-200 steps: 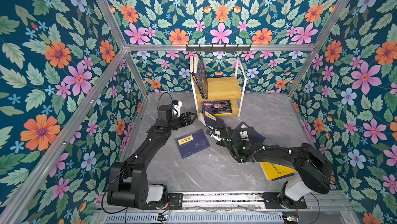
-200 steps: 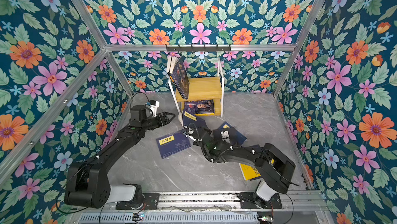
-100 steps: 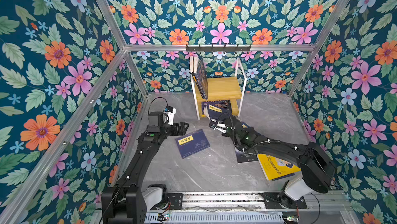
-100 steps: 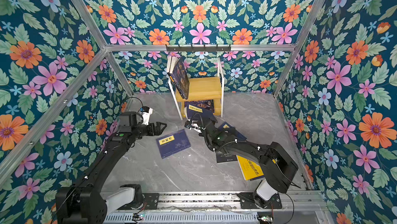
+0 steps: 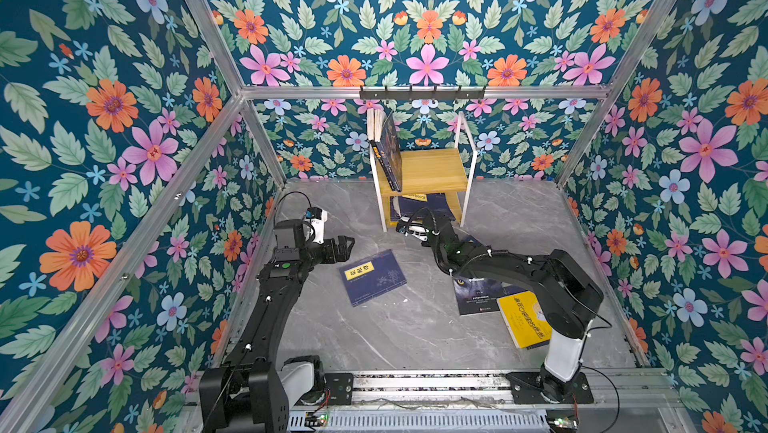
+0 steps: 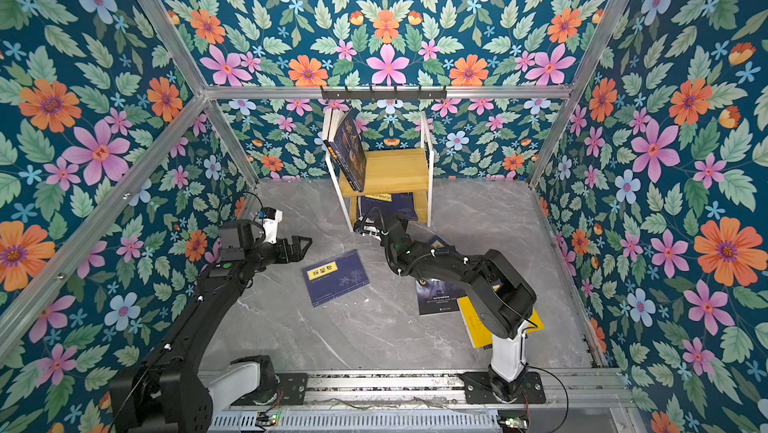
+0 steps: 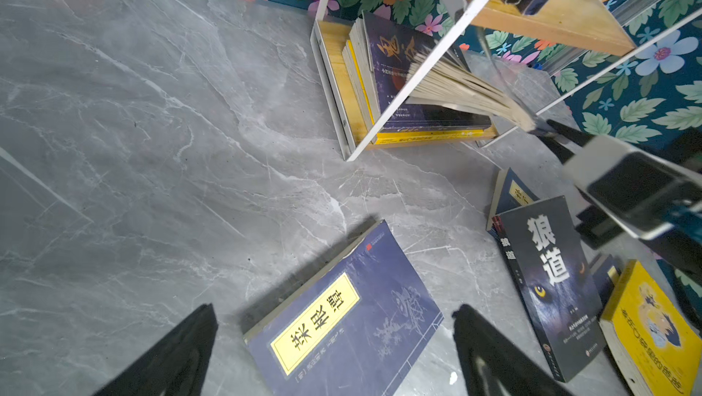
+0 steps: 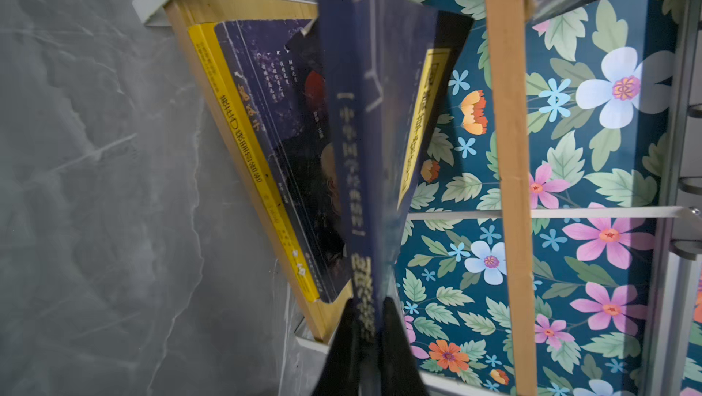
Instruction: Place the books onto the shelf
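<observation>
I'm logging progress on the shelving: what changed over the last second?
The left gripper drew back from the shelf, jaws wide open. The right gripper, shut on the held navy book, carried it toward the shelf's lower tier. The loose navy book, wolf book and yellow book stayed put.

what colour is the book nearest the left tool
The book is navy with a yellow label; best in left wrist view.

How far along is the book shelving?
Done: books lean on the shelf's top board; a stack lies on the bottom one. In hand: right tool grips a navy book there. Left, at least: labelled navy book by the open left tool, wolf book, yellow book.
</observation>
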`<move>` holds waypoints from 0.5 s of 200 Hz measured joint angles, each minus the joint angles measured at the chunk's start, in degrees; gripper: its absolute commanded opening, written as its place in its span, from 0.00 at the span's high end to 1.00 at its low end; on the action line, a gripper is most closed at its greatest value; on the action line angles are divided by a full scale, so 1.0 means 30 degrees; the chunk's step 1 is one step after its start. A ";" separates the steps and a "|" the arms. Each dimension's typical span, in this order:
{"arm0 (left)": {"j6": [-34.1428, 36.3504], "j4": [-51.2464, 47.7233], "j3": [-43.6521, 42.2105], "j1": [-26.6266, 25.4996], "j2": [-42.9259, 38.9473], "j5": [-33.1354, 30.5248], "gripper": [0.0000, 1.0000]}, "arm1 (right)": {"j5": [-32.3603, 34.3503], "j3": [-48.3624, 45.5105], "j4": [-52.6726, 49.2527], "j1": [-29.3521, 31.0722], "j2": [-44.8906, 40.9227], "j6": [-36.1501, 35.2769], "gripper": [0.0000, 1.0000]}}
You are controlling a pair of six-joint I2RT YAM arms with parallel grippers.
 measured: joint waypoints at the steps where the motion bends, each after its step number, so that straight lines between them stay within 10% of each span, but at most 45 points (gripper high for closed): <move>1: 0.0000 0.0000 0.0000 0.0000 0.0007 0.0000 0.01 | 0.0007 0.0044 0.0036 -0.0007 0.0058 -0.0029 1.00; 100: -0.0080 0.0204 -0.0066 0.0058 0.0262 0.0423 0.01 | -0.0204 0.1268 0.0750 -0.0474 0.2667 -0.1362 1.00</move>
